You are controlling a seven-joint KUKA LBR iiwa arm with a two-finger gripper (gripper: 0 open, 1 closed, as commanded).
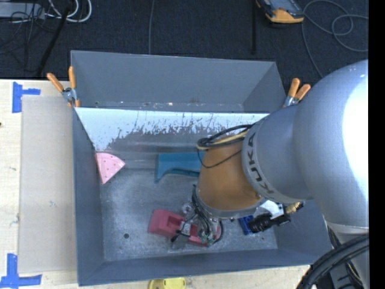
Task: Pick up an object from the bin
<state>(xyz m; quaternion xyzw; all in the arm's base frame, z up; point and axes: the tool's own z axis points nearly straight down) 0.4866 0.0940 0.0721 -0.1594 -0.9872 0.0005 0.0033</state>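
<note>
While it hangs low near the bin's point(120, 206) near wall, gripper point(194, 226) at a red block point(163, 221), grip impossible to tell, blue piece point(177, 163) beyond, pink wedge point(108, 165) left.

We note that the arm point(313, 149) is cut off by the right edge, and its bulk hides the right-hand floor and wall of the bin point(87, 209). The orange cover point(225, 173) conceals the right end of the blue angled piece point(174, 164). The gripper point(195, 229) overlaps the right part of the red block point(162, 221), so we cannot tell the block's full outline. A small dark-blue thing point(248, 224) and a white thing point(272, 208) peek from beneath the arm, too hidden for us to identify.
</note>
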